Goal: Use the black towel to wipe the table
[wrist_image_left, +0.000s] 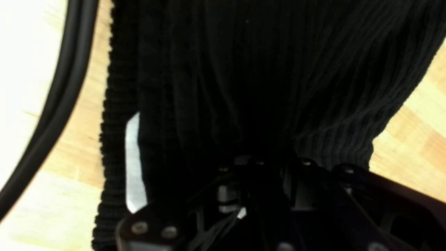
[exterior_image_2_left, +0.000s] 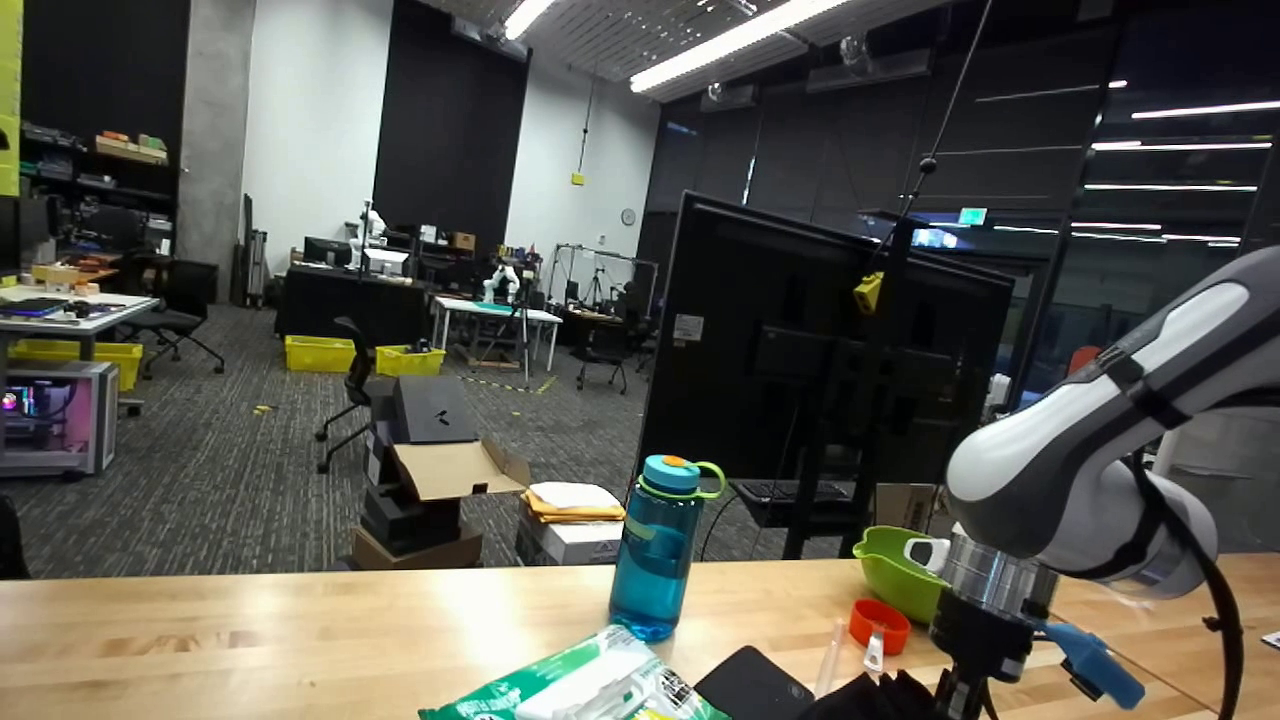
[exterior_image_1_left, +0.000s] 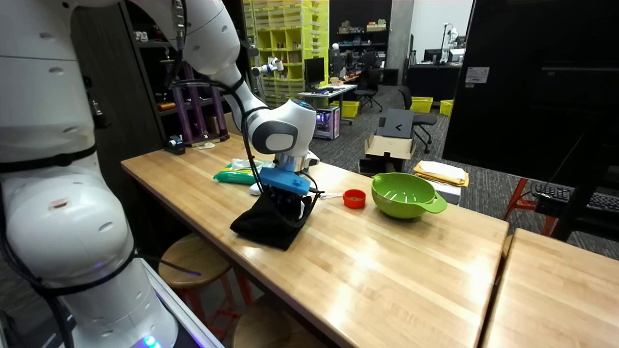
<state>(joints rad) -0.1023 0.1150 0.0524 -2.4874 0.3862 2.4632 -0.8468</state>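
Black towel [exterior_image_1_left: 263, 224] shares table [exterior_image_1_left: 382, 275] with 1 red cup [exterior_image_1_left: 354, 202], 1 bowl [exterior_image_1_left: 397, 207].

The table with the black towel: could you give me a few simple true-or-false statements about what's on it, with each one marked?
1. The gripper holds the black towel. True.
2. The red cup stands beside the green bowl on the table. True.
3. The green bowl is upside down. False: it opens upward.
4. In an exterior view, the blue bottle stands upright. True.
5. The red cup is larger than the green bowl. False: it is smaller.
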